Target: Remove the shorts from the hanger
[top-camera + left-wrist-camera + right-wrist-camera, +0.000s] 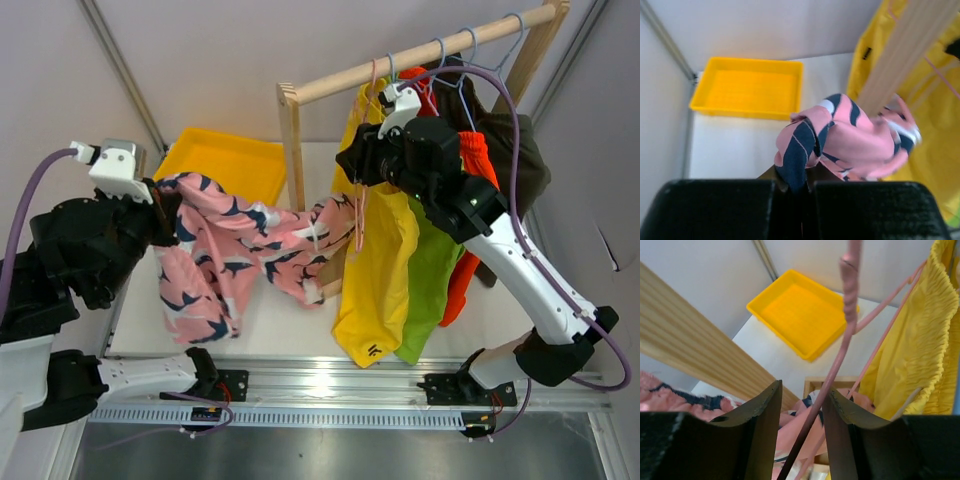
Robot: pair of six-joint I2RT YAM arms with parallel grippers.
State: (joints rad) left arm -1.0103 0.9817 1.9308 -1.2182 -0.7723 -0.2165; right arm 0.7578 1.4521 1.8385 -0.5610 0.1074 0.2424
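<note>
The pink patterned shorts are stretched from my left gripper across to the pink hanger on the wooden rail. My left gripper is shut on a dark-and-pink fold of these shorts. My right gripper is at the pink hanger. In the right wrist view its jaws stand open with the hanger wire between them, close to the right finger. Yellow shorts, lime green shorts, orange shorts and dark olive shorts hang on the rail.
A yellow tray sits at the back left of the white table and shows in the left wrist view. The wooden rack's rail and upright post stand between the two grippers. Grey walls close in the sides.
</note>
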